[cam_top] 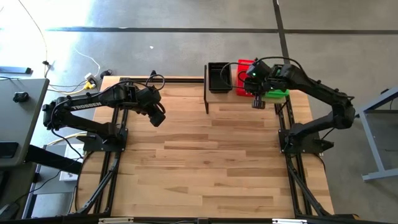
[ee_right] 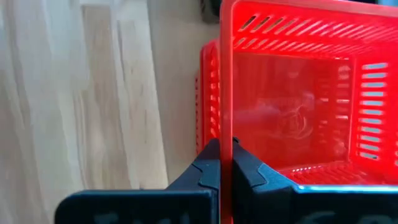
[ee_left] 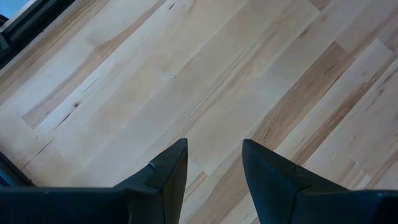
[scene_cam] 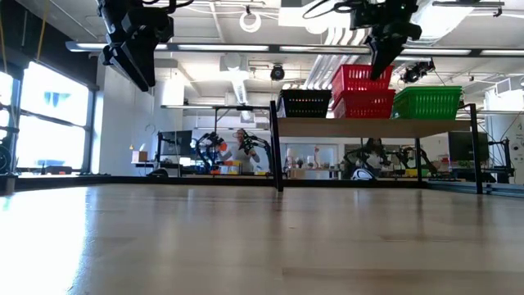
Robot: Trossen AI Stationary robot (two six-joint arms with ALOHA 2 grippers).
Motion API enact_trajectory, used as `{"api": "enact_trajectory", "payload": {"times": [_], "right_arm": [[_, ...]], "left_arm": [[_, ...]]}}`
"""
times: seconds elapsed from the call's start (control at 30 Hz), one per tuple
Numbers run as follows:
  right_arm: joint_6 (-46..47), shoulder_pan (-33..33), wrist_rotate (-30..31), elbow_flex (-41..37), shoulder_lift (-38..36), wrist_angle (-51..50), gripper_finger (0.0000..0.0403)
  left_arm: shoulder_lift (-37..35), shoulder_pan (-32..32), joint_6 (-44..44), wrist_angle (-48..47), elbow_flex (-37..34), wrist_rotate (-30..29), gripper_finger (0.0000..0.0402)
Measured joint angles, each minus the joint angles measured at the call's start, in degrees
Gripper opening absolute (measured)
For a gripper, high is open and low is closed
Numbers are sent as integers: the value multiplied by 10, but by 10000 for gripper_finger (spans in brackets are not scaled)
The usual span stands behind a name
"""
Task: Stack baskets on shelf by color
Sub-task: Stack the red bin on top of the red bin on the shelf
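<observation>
High view: the shelf (cam_top: 217,99) stands at the far edge of the worktop (cam_top: 205,162), toward its right corner. On it sit a black basket (cam_top: 219,77), a red basket stack (cam_top: 245,76) and a green basket (cam_top: 277,94), in that order from left to right. The right gripper (cam_top: 256,99) is above the shelf, at the near edge of the red stack. The left gripper (cam_top: 158,117) hangs over the worktop's left half, well apart from the shelf.

Low view: the black basket (scene_cam: 304,102), red stack (scene_cam: 363,93) and green basket (scene_cam: 426,102) rest on the shelf board (scene_cam: 372,127). The red stack's upper basket stands higher than the neighbours. The right gripper (scene_cam: 383,64) points down at that upper basket's rim. The left gripper (scene_cam: 141,72) is raised, with nothing under it but bare worktop.

Left wrist view: the left gripper (ee_left: 214,168) has its fingers (ee_left: 168,174) spread apart, holding nothing; only worktop planks (ee_left: 205,74) show.

Right wrist view: the right gripper (ee_right: 225,168) is closed on the rim wall of the upper red basket (ee_right: 292,93), with a lower red basket (ee_right: 208,93) showing beneath it.
</observation>
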Motion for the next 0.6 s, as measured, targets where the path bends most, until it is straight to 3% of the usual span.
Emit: {"api": "enact_trajectory", "payload": {"times": [0.6], "right_arm": [[0, -33, -2, 0, 6, -4, 0]], "left_arm": [[0, 0, 0, 0, 0, 1, 142]]}}
